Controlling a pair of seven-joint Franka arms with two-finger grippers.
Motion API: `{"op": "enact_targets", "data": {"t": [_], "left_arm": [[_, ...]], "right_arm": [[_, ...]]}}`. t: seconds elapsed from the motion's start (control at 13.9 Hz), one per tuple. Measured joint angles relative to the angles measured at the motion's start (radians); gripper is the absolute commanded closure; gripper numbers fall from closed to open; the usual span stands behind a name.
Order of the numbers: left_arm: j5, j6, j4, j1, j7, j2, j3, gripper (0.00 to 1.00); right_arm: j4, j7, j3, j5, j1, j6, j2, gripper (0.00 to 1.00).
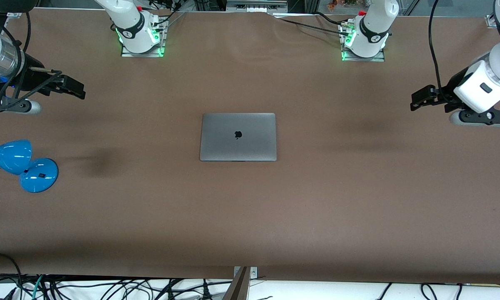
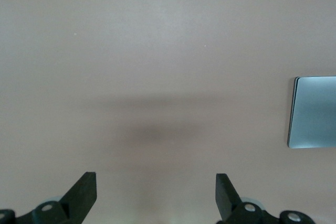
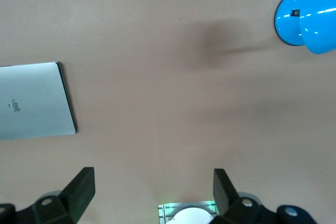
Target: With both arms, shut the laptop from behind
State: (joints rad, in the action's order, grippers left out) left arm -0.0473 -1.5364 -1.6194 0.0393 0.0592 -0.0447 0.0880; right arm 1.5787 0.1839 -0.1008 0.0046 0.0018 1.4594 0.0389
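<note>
The grey-silver laptop (image 1: pixel 238 136) lies flat and closed in the middle of the brown table, its lid with the black apple logo facing up. It also shows in the left wrist view (image 2: pixel 313 112) and in the right wrist view (image 3: pixel 34 100). My left gripper (image 1: pixel 418 101) is open and empty, up over the left arm's end of the table, well away from the laptop. Its fingers (image 2: pixel 84 190) stand wide apart. My right gripper (image 1: pixel 75 88) is open and empty, up over the right arm's end of the table. Its fingers (image 3: pixel 81 187) stand wide apart.
A blue desk lamp (image 1: pixel 22 162) stands near the right arm's end of the table, nearer the front camera than the right gripper; it shows in the right wrist view (image 3: pixel 307 14). The two arm bases (image 1: pixel 141 39) glow green along the table's top edge. Cables hang below the front edge.
</note>
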Motion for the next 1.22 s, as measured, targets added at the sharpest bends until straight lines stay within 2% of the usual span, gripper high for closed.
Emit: {"op": "enact_targets", "data": {"t": [0.72,1.22], "left_arm": [[-0.001,0.017,-0.001,-0.023,-0.044,0.022,-0.059,0.0],[-0.001,0.024,-0.006,-0.028,-0.046,0.031,-0.061,0.0]], "right_arm": [[0.02,-0.045,0.0,-0.001,-0.02,0.002,-0.013,0.0],[0.02,-0.045,0.0,-0.001,-0.03,0.004,-0.016,0.0]]}}
